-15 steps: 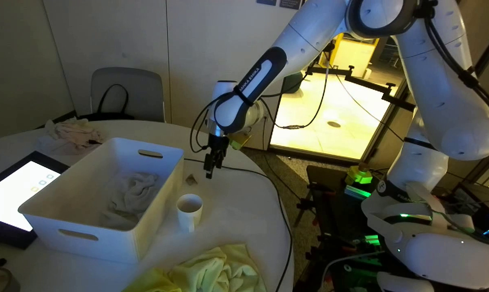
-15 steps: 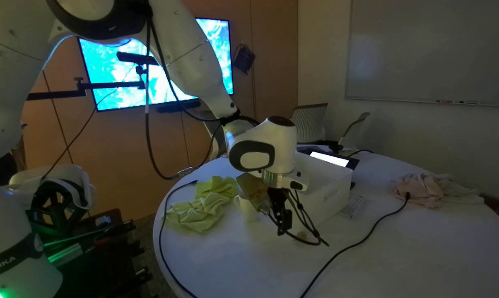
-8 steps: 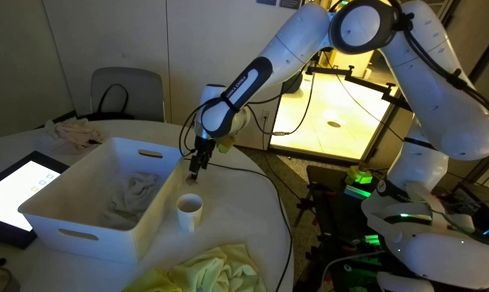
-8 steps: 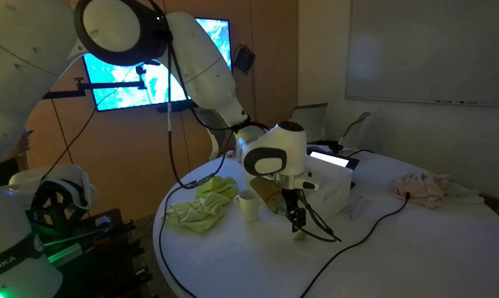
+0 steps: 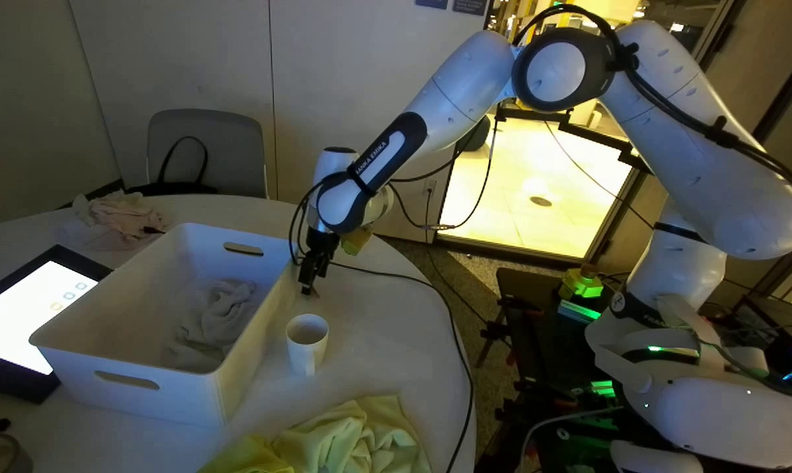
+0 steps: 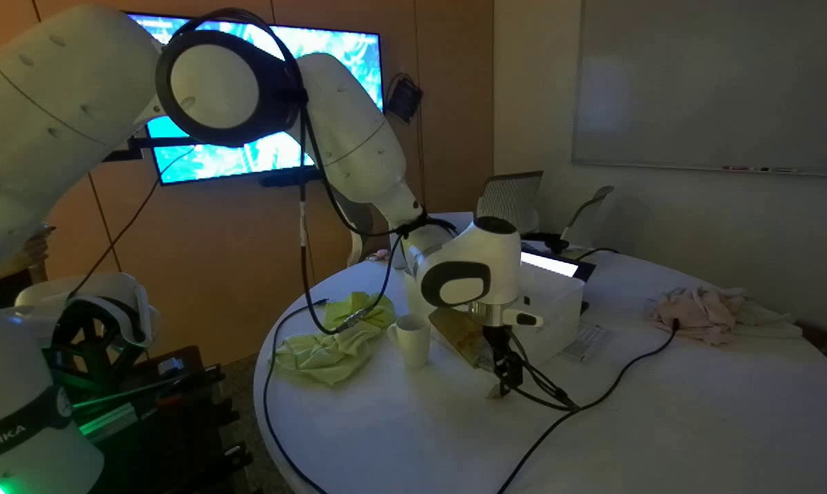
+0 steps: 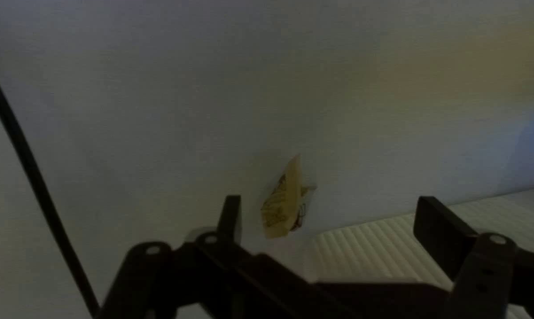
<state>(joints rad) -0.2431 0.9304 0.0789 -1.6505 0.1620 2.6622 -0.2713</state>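
A small crumpled yellowish wrapper (image 7: 282, 208) with dark print lies on the white table, partly hidden behind the fingers in an exterior view. My gripper (image 7: 329, 206) stands open above it, its fingers wide apart and nothing between them. In the wrist view the wrapper appears beyond the fingertips, closer to the left finger (image 7: 230, 217). Both exterior views show the gripper (image 5: 306, 290) low over the table, beside the outer wall of a white bin (image 5: 261, 341). A white mug (image 5: 307, 345) stands upright nearby. A pale ribbed surface (image 7: 373, 248), seemingly the bin, fills the lower right of the wrist view.
Inside the bin lies a pale cloth (image 5: 221, 312). Yellow-green cloth (image 6: 331, 350) is bunched near the mug, and a pinkish cloth (image 6: 698, 319) lies farther off. A black cable (image 6: 612, 381) crosses the table. A lit tablet (image 5: 27, 315) sits against the bin.
The open gripper has come down and across the table towards the bin wall, arriving at the wrapper. Bin, mug, cloths and wrapper have stayed put.
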